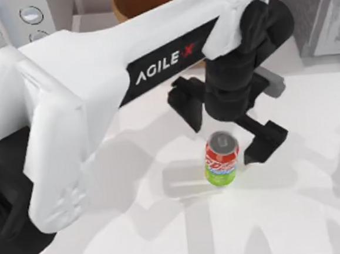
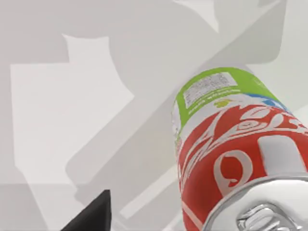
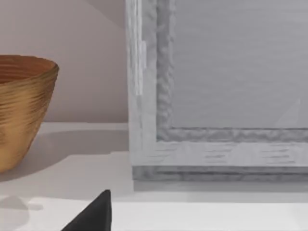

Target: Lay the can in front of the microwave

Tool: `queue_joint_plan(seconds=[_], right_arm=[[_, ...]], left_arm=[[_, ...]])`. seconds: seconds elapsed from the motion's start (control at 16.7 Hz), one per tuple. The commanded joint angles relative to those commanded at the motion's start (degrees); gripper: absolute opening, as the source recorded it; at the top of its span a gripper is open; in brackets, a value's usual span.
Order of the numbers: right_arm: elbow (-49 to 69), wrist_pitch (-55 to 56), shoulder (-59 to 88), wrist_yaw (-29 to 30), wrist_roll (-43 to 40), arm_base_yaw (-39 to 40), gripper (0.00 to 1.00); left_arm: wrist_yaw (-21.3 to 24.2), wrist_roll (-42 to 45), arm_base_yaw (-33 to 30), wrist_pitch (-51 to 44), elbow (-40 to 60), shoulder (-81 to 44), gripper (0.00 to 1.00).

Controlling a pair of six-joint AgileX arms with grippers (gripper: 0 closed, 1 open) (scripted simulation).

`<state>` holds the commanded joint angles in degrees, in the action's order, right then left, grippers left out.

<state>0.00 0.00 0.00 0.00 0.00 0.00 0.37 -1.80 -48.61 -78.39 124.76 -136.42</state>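
Note:
The can [image 1: 221, 159] stands upright on the white table, right of the middle, with a silver top, red body and lime-green base. My left gripper [image 1: 225, 137] hangs over it, open, with one black finger on each side of the can's top and apart from it. The left wrist view has the can [image 2: 231, 144] close up beside one dark fingertip [image 2: 92, 215]. The microwave [image 1: 3, 25], pale with round silver dials, sits at the far left corner, well away from the can. My right arm is parked; one dark fingertip [image 3: 94, 215] of its gripper is set off to the side.
A brown woven basket [image 1: 142, 1] stands at the back middle, also in the right wrist view [image 3: 21, 110]. A darker grey box with a white-framed front [image 1: 320, 15] fills the back right corner [image 3: 216, 96]. My left arm's white body spans the left half of the table.

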Motion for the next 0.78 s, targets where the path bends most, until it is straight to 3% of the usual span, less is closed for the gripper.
queue_joint_plan(seconds=[0.18, 0.48, 0.78], right_arm=[[0.0, 0.0, 0.0, 0.0, 0.0, 0.0, 1.00], [0.0, 0.0, 0.0, 0.0, 0.0, 0.0, 1.00], [0.0, 0.0, 0.0, 0.0, 0.0, 0.0, 1.00]], left_arm=[[0.0, -0.1, -0.1, 6.2, -6.3, 0.1, 1.00], [0.0, -0.1, -0.1, 7.4, -7.6, 0.2, 1.00], [0.0, -0.1, -0.1, 7.4, -7.6, 0.2, 0.62]])
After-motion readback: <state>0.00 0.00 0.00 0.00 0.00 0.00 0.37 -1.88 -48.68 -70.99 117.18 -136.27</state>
